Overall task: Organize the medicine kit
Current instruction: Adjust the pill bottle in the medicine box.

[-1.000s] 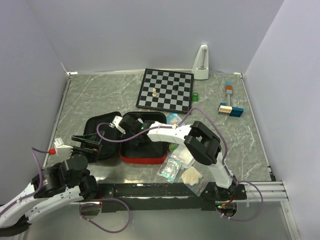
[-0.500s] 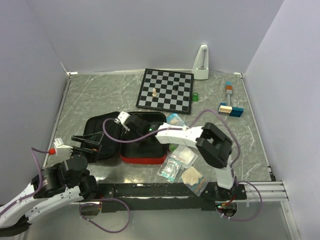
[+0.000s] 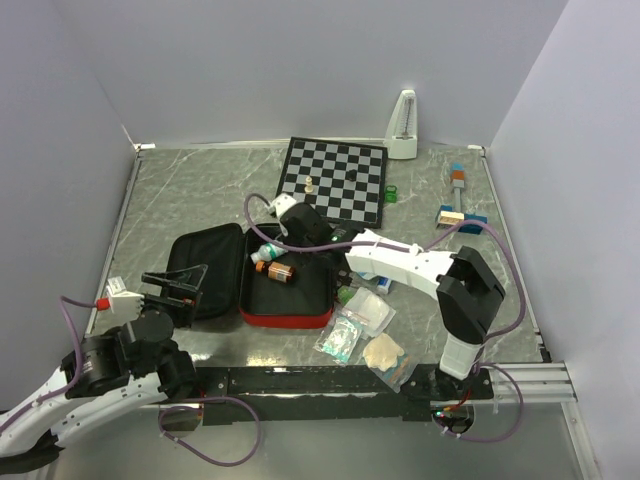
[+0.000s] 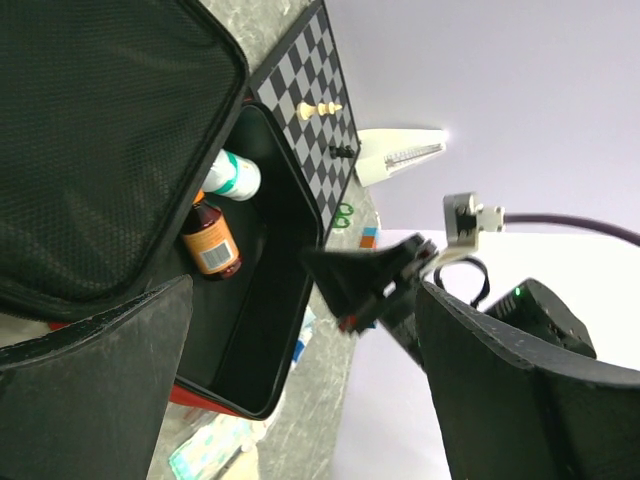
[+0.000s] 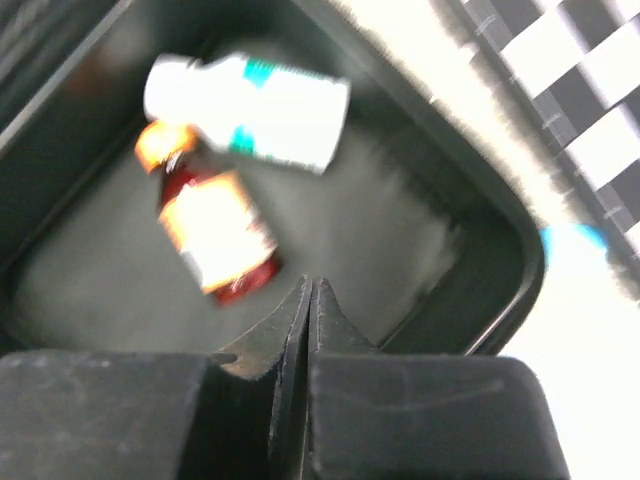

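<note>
The medicine kit (image 3: 286,320) lies open, red outside with black lining, its mesh lid (image 3: 205,262) folded out to the left. A white bottle (image 3: 266,253) and a brown bottle with an orange label (image 3: 281,270) lie inside at the far end. My right gripper (image 3: 293,232) hovers over the kit's far edge, shut and empty; in the right wrist view its tips (image 5: 310,287) meet over bare kit floor beside the brown bottle (image 5: 214,232). My left gripper (image 3: 172,290) stands wide open at the lid's near left, its fingers (image 4: 90,380) framing the kit (image 4: 262,340).
A chessboard (image 3: 333,180) with a few pieces lies just beyond the kit. A metronome (image 3: 403,125) stands at the back wall, and coloured blocks (image 3: 460,216) lie at the right. Sealed packets (image 3: 356,322) and a tan pad (image 3: 384,352) lie right of the kit's near corner.
My right gripper has drawn back out of the kit toward the chessboard and shut. The two bottles it covered now show in the kit. The left arm has not moved.
</note>
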Tool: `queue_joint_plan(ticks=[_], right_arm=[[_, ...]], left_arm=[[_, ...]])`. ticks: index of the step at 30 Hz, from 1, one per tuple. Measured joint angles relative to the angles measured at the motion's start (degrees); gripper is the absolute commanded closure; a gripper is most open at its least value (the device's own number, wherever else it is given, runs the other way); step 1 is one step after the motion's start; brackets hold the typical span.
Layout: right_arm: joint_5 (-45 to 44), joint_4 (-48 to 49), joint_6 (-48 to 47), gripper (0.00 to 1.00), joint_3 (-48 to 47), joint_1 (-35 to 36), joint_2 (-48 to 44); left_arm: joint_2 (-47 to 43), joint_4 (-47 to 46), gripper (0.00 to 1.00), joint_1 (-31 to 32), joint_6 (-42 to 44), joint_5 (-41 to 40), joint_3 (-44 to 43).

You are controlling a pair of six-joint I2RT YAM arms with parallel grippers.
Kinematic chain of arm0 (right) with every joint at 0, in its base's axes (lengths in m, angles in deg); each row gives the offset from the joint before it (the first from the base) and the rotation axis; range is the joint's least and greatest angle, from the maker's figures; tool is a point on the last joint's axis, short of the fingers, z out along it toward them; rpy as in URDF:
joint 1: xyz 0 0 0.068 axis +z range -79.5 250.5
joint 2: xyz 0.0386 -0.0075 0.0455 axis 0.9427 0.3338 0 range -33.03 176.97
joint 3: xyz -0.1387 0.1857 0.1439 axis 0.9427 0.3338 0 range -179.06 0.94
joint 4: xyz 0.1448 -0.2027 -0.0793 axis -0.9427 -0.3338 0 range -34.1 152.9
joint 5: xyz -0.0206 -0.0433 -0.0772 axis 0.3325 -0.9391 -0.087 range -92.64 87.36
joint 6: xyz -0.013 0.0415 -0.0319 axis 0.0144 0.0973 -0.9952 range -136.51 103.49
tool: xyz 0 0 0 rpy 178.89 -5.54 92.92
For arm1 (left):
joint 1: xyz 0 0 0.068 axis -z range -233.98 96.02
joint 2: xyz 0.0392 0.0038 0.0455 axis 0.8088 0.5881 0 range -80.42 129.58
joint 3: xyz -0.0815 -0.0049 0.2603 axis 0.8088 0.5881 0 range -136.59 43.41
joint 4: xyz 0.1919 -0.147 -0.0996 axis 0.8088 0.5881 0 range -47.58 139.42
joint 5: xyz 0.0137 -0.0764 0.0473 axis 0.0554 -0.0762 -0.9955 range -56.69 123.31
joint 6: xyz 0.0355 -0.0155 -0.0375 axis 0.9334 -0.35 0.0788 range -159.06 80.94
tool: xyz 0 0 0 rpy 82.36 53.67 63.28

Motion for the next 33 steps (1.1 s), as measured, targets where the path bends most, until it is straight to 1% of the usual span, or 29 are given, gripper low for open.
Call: queue_joint_plan(ticks=[6,12,18,21,26,33], right_arm=[[7.3,-6.7,1.1,1.00,1.9,2.3,-1.4],[13.2,-11.9,1.6,1.00,2.3,2.6,-0.8],[16.0,-12.0,2.6,1.00,2.4,2.4,3.3],[16.3,-11.7,3.6,1.00,1.1,1.7,6.8],[17.7,-10.1,5.2,1.00,0.9,-1.5,8.3],[18.3,-5.8,7.9,1.00,-2.1,-4.7,9.9]], left_arm=[[0.0,0.8,0.04,0.0,0.0,0.0,0.0],[-0.2,0.7,0.04,0.0,0.0,0.0,0.0],[-0.2,0.4,0.04,0.0,0.0,0.1,0.9],[-0.1,0.1,0.04,0.0,0.1,0.1,1.1],[0.5,-0.1,0.04,0.0,0.3,0.1,1.1],[1.2,-0.3,0.04,0.0,0.2,0.5,1.1]])
